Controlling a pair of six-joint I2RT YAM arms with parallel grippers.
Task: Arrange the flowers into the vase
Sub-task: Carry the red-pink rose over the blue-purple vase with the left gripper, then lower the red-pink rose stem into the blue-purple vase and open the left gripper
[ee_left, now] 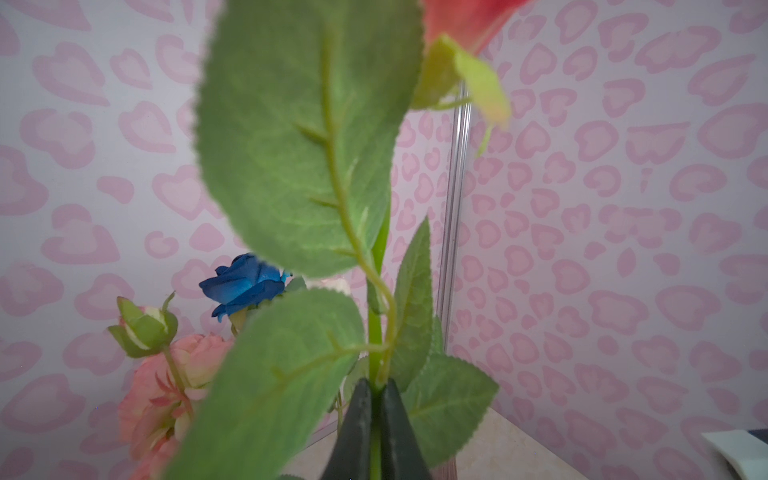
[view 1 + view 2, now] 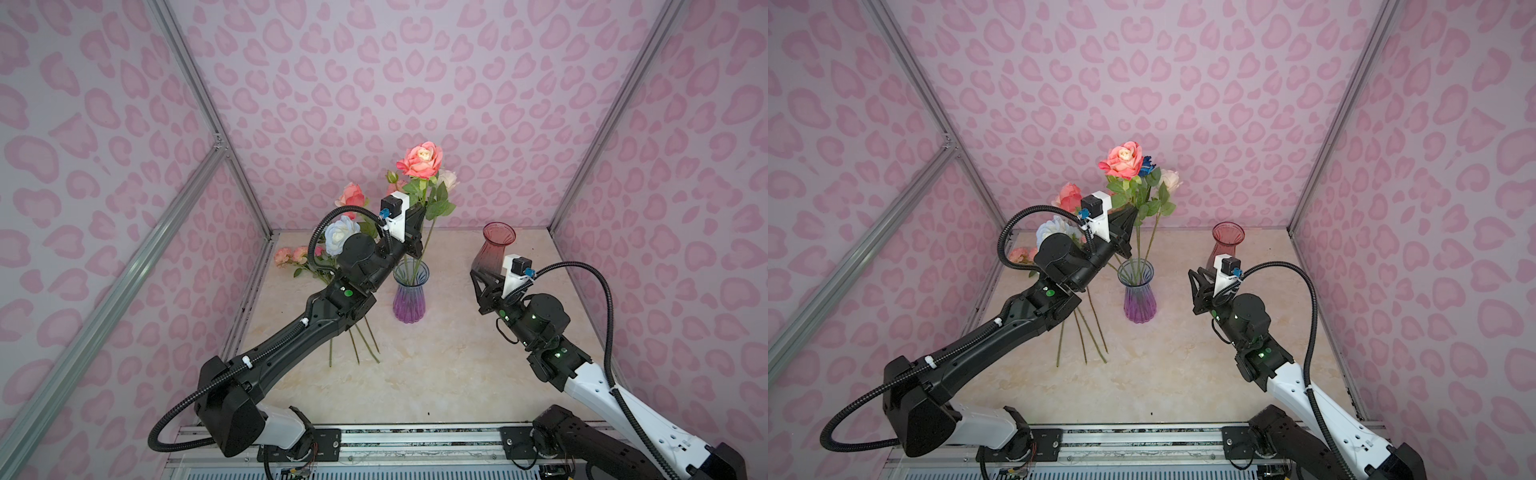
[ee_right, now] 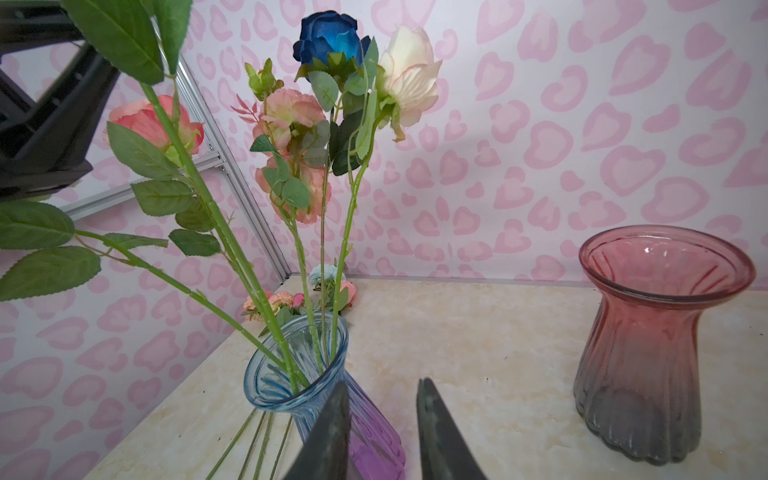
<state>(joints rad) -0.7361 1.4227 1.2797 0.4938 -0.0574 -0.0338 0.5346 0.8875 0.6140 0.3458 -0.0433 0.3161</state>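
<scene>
Along the left wall, loose flowers (image 2: 340,235) rest with their stems on the table (image 2: 457,374), partly under the left arm. The left gripper (image 1: 375,390) is raised above the table, its fingers (image 1: 353,428) clenched on the green stem of the coral rose (image 2: 420,160). The lower end of that stem reaches into the blue-to-purple vase (image 2: 409,291), which stands upright mid-table. This vase also holds a dark blue rose (image 3: 330,35), a cream rose (image 3: 409,75) and a pink cluster (image 3: 291,116). Further right, the right gripper (image 3: 382,415) hangs with its fingers parted and grasping nothing, just in front of the upright red vase (image 2: 496,249).
</scene>
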